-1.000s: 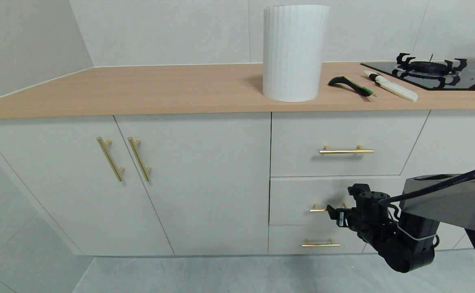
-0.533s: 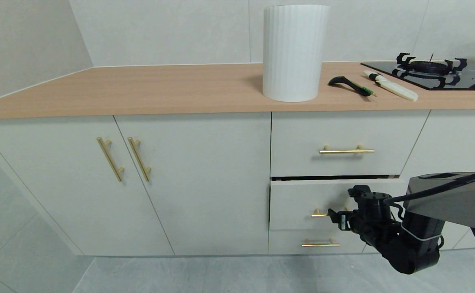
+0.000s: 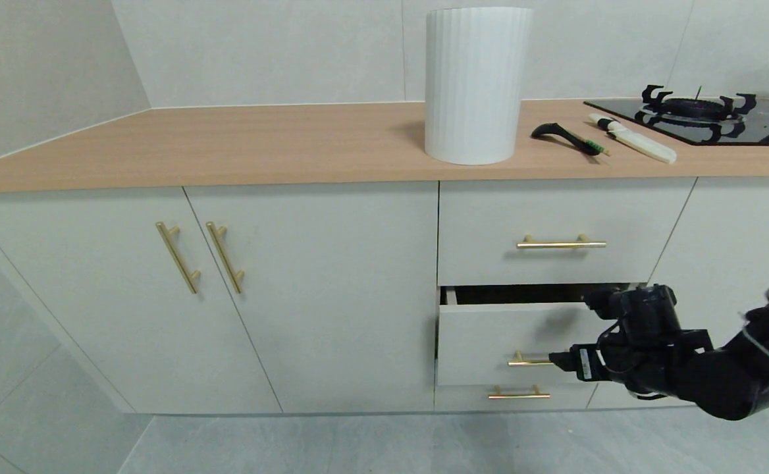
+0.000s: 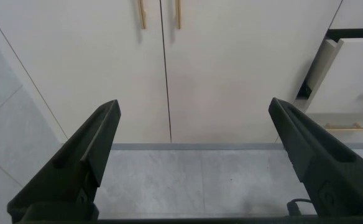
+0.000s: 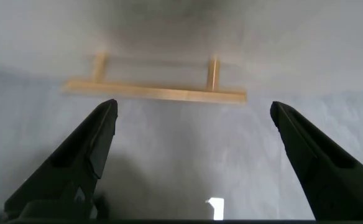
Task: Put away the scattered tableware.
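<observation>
Head view: two slim tools, a black-headed utensil (image 3: 565, 138) and a cream plastic utensil (image 3: 633, 138), lie on the wood-grain table (image 3: 259, 141) beside one ribbed white cylinder (image 3: 477, 85). The right pincer (image 3: 559, 359) is at the part-open matte drawer (image 3: 490, 329), by its brass bar handle (image 3: 529, 361).
Left wrist view: left pincer (image 4: 192, 106) spread wide, empty.
Right wrist view: prongs gaping, clasping nothing.

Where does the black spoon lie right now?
In the head view, the black spoon lies on the countertop, between the white ribbed canister and the white utensil.

spoon (image 3: 563, 137), knife (image 3: 635, 139) on counter (image 3: 226, 145), right of canister (image 3: 473, 85)
</observation>
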Tool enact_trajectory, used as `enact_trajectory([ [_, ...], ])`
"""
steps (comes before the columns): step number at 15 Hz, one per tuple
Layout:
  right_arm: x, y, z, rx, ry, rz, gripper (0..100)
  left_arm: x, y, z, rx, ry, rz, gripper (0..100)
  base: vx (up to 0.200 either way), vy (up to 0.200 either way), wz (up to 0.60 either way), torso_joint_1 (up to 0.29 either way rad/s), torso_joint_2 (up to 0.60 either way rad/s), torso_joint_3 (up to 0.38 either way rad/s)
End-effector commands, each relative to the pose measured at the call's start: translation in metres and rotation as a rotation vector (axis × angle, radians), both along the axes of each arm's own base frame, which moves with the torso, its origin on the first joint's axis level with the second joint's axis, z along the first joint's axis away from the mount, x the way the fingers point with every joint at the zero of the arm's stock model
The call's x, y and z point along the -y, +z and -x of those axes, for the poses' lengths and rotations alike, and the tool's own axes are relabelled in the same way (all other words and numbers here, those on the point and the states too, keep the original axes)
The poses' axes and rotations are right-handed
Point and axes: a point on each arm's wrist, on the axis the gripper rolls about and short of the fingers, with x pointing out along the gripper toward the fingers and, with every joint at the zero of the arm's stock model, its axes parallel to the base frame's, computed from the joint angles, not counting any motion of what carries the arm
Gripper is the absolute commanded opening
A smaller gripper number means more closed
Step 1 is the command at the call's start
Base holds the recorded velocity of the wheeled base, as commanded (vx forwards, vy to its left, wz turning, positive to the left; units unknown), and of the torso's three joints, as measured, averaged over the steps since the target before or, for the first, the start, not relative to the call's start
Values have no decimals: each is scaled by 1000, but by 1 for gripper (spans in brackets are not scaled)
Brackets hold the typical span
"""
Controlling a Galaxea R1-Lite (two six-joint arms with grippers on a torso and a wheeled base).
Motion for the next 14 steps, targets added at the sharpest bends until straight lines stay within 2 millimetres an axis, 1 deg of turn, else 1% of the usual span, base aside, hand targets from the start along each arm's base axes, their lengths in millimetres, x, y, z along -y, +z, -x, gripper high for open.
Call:
enact_trajectory([
  [1,-1,66,29,97,60,-57,100,0,0,0,-1,1,0,100,0,0,0,0,0,0],
  [2,-4,80,36,138,76,-68,100,0,0,0,-1,1,0,100,0,0,0,0,0,0],
  [4,-9,87,38,185,90,-80,100,0,0,0,-1,1,0,100,0,0,0,0,0,0],
  [5,-11,89,35,220,94,-86,100,0,0,0,-1,1,0,100,0,0,0,0,0,0],
  [7,-13,96,16,261,85,-87,100,0,0,0,-1,1,0,100,0,0,0,0,0,0],
  [8,-12,95,8,259,82,-80,100,0,0,0,-1,1,0,100,0,0,0,0,0,0],
  [9,-14,92,-3,257,86,-65,100,0,0,0,-1,1,0,100,0,0,0,0,0,0],
  [10,-18,80,-18,242,93,-45,100,0,0,0,-1,1,0,100,0,0,0,0,0,0],
  [12,-21,60,-27,214,95,-35,100,0,0,0,-1,1,0,100,0,0,0,0,0,0],
  [14,-24,41,-34,222,85,-28,100,0,0,0,-1,1,0,100,0,0,0,0,0,0],
])
